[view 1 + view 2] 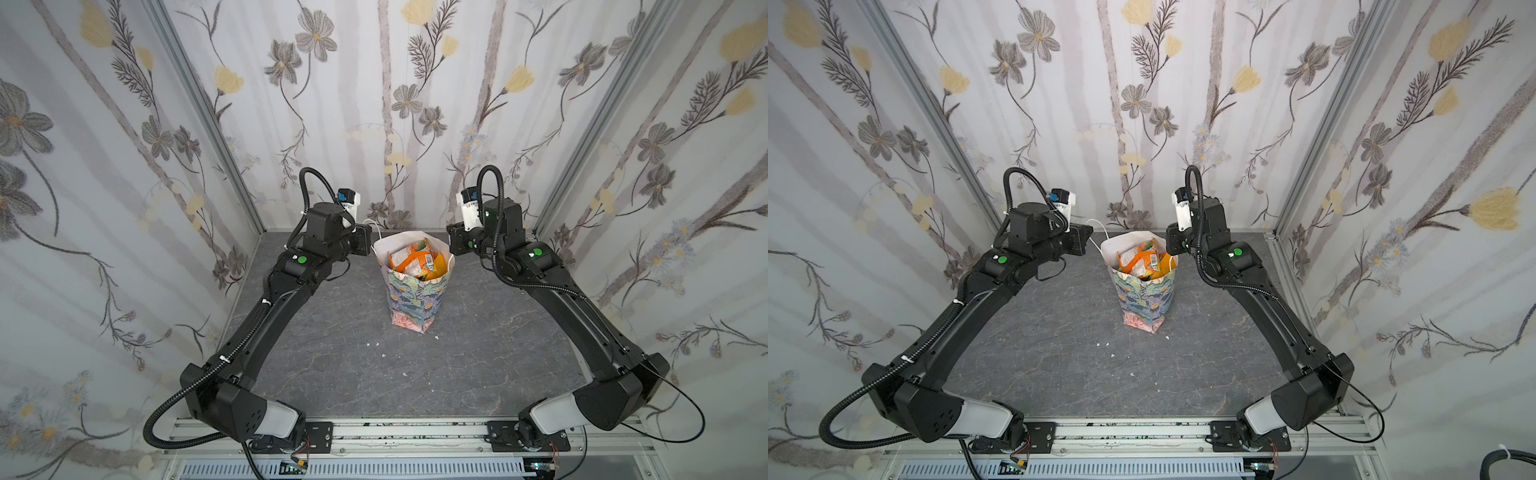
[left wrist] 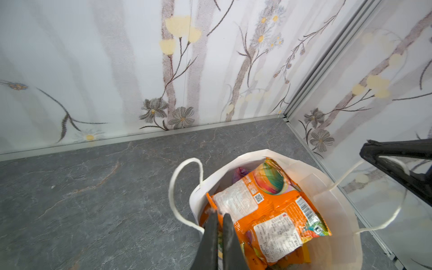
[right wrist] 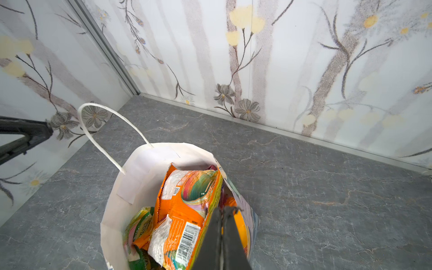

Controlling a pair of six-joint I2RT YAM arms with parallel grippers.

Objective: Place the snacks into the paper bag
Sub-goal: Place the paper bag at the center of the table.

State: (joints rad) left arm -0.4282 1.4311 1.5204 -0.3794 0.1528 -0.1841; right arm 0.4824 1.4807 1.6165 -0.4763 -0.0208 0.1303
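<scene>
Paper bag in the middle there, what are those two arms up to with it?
Two robot arms are packing snacks into the paper bag. The bag stands upright on the table, with packets filling it to near the rim, and none is seen outside it. The left gripper and right gripper are both shut, apparently empty, poised at the bag's mouth, one on each side.

The paper bag [image 1: 411, 303] looks matt, its lining smooth, with white cord handles [image 3: 100, 135]. The snacks [image 2: 271, 210] are glossy, crinkled plastic packets; the bench [image 1: 332, 365] is matt grey, stone-veined
</scene>
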